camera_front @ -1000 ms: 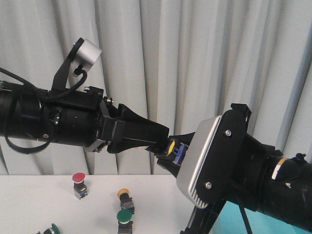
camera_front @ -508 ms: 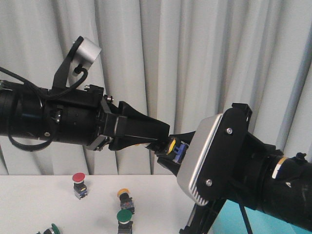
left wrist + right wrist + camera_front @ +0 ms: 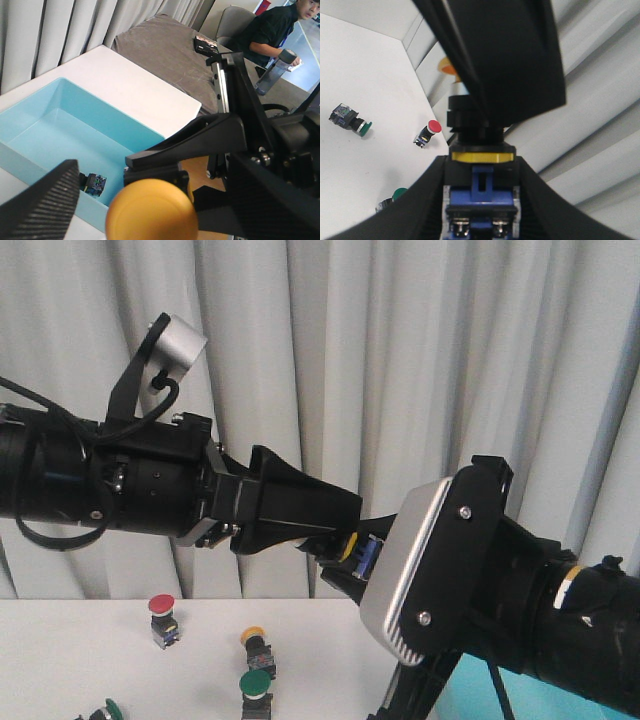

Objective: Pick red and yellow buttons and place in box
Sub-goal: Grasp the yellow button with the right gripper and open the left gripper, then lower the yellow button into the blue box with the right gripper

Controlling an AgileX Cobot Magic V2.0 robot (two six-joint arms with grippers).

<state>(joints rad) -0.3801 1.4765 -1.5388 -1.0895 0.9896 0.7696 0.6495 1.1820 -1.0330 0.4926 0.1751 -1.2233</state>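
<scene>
A yellow button (image 3: 350, 548) hangs in mid-air between both arms. My right gripper (image 3: 481, 200) is shut on its blue and black body (image 3: 481, 185). My left gripper (image 3: 155, 200) stands open around the yellow cap (image 3: 151, 210), with a gap on each side. Below lies the turquoise box (image 3: 115, 110), with one button (image 3: 92, 182) in it, its cap hidden. On the white table stand a red button (image 3: 162, 618) and another yellow button (image 3: 256, 642).
Green-capped buttons (image 3: 255, 685) (image 3: 351, 121) lie on the table near the red one (image 3: 428, 132). Grey curtains hang behind. Beyond the table are a grey covered surface (image 3: 165, 50), a seated person (image 3: 272, 25) and a bottle (image 3: 272, 70).
The left gripper's fingers have spread apart around the yellow button. The right gripper still holds the button in about the same place.
</scene>
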